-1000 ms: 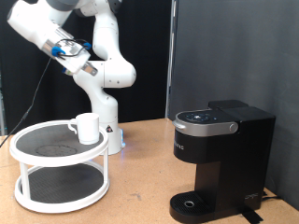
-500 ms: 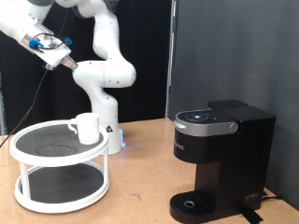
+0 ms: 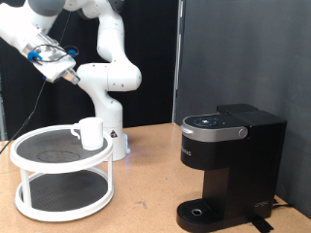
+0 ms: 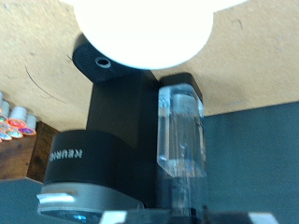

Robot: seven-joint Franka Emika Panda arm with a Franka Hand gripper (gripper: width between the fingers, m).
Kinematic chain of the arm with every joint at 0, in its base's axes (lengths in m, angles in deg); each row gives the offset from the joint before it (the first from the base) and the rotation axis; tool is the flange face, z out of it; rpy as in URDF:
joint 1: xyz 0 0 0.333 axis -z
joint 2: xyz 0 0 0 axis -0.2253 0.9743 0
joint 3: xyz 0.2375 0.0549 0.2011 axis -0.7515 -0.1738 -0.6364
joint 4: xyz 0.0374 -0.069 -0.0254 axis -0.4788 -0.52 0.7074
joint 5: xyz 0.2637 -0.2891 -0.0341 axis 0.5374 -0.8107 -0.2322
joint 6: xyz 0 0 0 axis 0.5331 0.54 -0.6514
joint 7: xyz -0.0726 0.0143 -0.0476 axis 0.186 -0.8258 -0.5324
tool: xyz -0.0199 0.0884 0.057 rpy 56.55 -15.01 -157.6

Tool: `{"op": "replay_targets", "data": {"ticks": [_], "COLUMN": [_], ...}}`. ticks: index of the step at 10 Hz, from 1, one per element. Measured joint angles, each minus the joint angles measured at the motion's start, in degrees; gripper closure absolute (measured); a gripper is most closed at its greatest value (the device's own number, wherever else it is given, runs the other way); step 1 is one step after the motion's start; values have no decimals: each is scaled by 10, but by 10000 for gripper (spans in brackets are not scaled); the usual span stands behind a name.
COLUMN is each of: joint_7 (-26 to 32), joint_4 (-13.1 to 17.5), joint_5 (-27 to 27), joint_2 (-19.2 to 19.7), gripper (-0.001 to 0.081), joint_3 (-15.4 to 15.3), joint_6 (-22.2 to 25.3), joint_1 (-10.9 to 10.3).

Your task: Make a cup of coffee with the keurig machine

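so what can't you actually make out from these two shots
- End effector, exterior view: too small and blurred to tell open or shut; only its fingertips show in the wrist view.
- Cup interior, exterior view: hidden by its own wall.
- Keurig machine, wrist view: lid cut off by the frame edge.
- Drip base, wrist view: partly hidden by a blurred white shape.

Count from where I hang: one cup [image 3: 90, 132], one keurig machine [image 3: 229, 167], one water tank [image 4: 180, 129].
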Motion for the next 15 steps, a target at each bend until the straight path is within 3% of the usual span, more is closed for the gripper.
{"op": "replay_targets", "data": {"ticks": [3,6,7,8,9,10,12,15], "joint_7": [14,27,28,29,32,35,42,59], "joint_4": [-41,-73,-86,-99,-110,-118,-119,-121], "joint_5": [-17,-45,-60,-71,-78,-82,-84,-84], "joint_2": [6,14,15,15,16,19,25,27], "gripper": [806,792,619,619,435,435,134,91], "joint_3": [1,3,3,3,3,3,4,9], "joint_6": [-59,-89,-106,-125,-141,-153,-163,-162], "joint_1": [0,0,0,0,0,0,0,0]}}
